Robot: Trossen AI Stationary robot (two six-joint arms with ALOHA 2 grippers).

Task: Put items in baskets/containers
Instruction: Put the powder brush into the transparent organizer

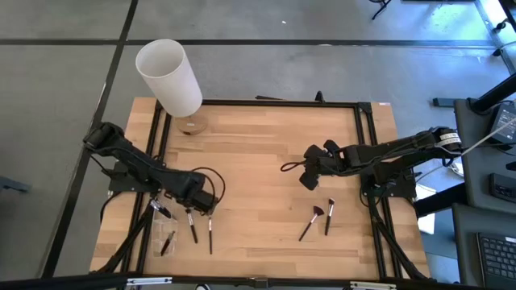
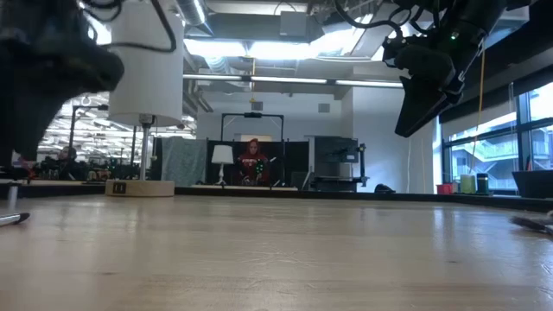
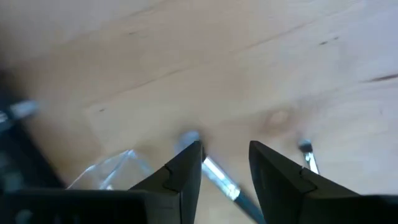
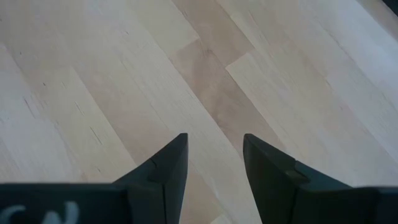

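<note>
On the wooden bench (image 1: pixel 258 153), the clear plastic container (image 1: pixel 161 234) near the front left corner serves as the landmark; one dark brush (image 1: pixel 168 242) lies inside it. The left hand (image 1: pixel 203 205) is low just beside the container's right side, its fingers (image 3: pixel 183 171) apart with a silver-ferruled brush (image 3: pixel 217 180) lying between them, not clamped. Two more dark brushes (image 1: pixel 193 225) and (image 1: pixel 210 235) lie on the bench just right of the container. Well to the container's right, two brushes (image 1: pixel 329 216), one with a reddish fan head (image 1: pixel 310 221), lie side by side. The right hand (image 1: pixel 310 179) hangs above bare wood beyond those two, fingers (image 4: pixel 168 168) apart and empty.
</note>
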